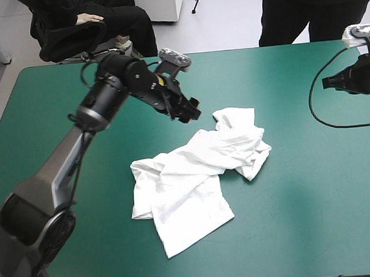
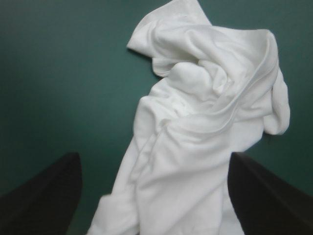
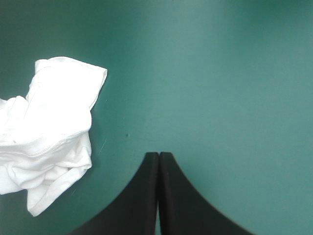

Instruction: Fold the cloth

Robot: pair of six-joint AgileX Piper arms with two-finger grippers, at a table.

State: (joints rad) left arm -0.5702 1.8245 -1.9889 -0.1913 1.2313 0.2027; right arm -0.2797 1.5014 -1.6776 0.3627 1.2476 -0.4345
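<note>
The T-shirt (image 1: 187, 176) lies crumpled. Left gripper (image 1: 191, 110) hangs near it, fingers apart; right gripper (image 3: 159, 155) (fingers together) waits well apart from it

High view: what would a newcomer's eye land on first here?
The white T-shirt, a crumpled heap in the middle of the teal-green table, half spread toward the near edge. Next the left gripper, open and hanging just beyond the heap's far side, pointed at it. The right gripper sits shut near the table's right edge, well clear of the cloth.
</note>
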